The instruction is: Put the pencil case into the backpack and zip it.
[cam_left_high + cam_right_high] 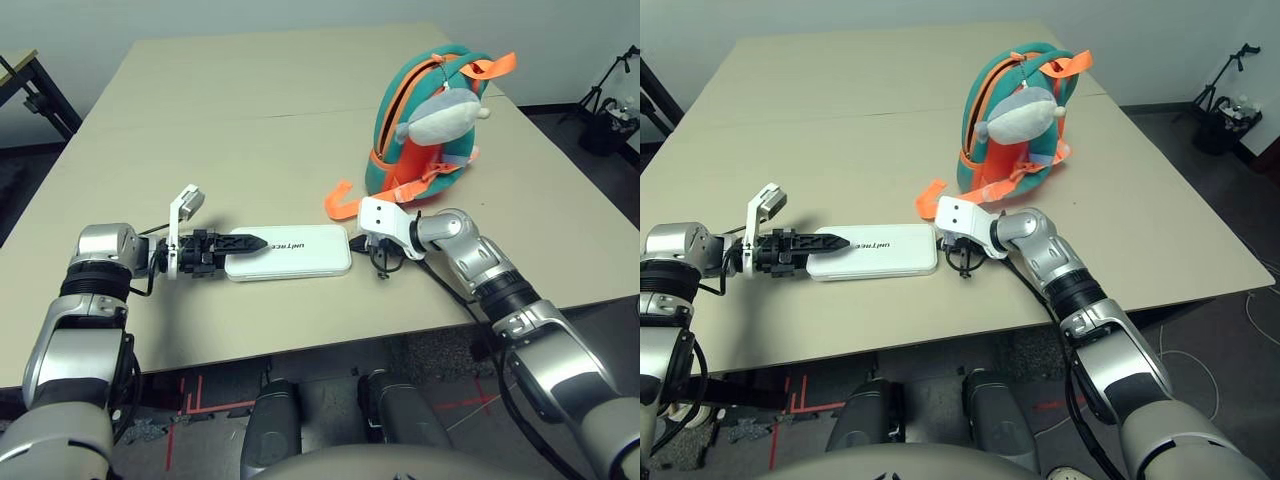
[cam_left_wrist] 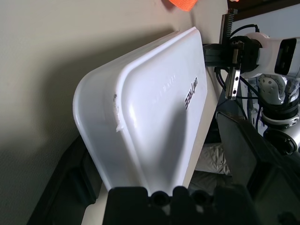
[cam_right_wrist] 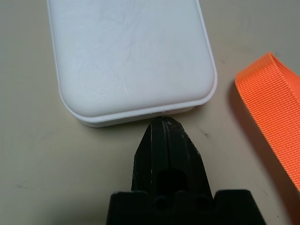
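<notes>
Pencil case (image 1: 290, 251) lies flat on the table (image 1: 250, 120), in front of the backpack (image 1: 430, 120). The left claw (image 1: 243, 245) straddles one end, spread; the right claw (image 3: 165, 123), clenched, touches the other and may push it askew.

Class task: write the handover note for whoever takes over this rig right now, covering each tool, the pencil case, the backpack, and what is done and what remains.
Left tool: open, its fingers astride the left end of the pencil case, one finger above the lid.
Right tool: shut, tip at the case's right end.
Pencil case: flat on the table, lettering up.
Backpack: upright behind the right arm, an orange strap trailing towards the case.
Done: both tools brought to the case.
Left: lift the case, put it into the backpack, zip it.
</notes>
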`<state>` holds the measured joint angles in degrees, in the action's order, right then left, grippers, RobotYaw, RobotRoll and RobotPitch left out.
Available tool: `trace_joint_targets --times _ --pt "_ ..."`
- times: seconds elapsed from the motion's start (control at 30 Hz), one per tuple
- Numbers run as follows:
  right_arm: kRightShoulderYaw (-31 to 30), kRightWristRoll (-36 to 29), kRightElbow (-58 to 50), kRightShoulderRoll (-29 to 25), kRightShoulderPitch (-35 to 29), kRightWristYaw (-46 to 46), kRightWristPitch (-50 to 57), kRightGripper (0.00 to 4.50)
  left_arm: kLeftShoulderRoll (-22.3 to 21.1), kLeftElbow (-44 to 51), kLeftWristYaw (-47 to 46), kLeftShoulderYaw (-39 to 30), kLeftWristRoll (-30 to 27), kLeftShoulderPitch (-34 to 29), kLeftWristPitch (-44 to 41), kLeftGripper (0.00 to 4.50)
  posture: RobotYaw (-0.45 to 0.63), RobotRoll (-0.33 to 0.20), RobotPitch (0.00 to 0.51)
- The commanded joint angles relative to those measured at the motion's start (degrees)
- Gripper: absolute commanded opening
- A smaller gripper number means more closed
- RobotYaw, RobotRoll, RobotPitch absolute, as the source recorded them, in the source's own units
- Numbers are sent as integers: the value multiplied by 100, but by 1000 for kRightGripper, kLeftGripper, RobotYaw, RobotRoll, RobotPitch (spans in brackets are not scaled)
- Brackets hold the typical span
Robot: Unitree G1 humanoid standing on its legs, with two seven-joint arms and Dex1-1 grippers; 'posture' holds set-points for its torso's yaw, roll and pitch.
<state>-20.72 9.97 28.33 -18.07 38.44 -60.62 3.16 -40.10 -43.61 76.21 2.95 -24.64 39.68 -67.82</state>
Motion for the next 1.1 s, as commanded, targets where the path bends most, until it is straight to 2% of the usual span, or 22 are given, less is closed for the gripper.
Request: trace_joint_targets --times 0.03,0.37,0.47,0.57,0.83,0.87,0.93,1.0,1.1 --pt "-89 -34 -61 10 31 -23 -83 49 21 -69 -408 -11 248 -203 486 4500 -73 0 71" --pt "-119 -35 -26 -1 9 32 -143 49 113 219 -329 -95 225 -365 1260 4500 -73 0 68" --pt "-129 -40 -5 -9 16 46 -162 0 125 129 -454 -123 261 -338 1331 3886 -73 0 68" --pt "-119 -47 0 -41 6 43 -184 0 153 92 -540 -194 238 -325 1329 2760 -73 0 68" --pt "258 -200 92 -354 32 262 -144 0 132 76 -720 -667 38 -119 1293 2720 -62 0 71" --pt "375 -277 93 -410 25 308 -77 178 121 114 -762 -735 5 -93 1282 2382 -61 0 71" --pt "691 -481 42 -549 -32 444 -10 652 102 177 -857 -886 -71 -44 1317 1984 -57 0 73" --pt "1034 -793 -190 -752 -192 375 230 1358 107 227 -962 -1103 -195 23 1379 1652 -54 0 75" --pt "1520 -1213 -614 -1172 -517 284 689 2554 61 496 -1031 -1274 -311 35 1332 1452 -53 0 76"
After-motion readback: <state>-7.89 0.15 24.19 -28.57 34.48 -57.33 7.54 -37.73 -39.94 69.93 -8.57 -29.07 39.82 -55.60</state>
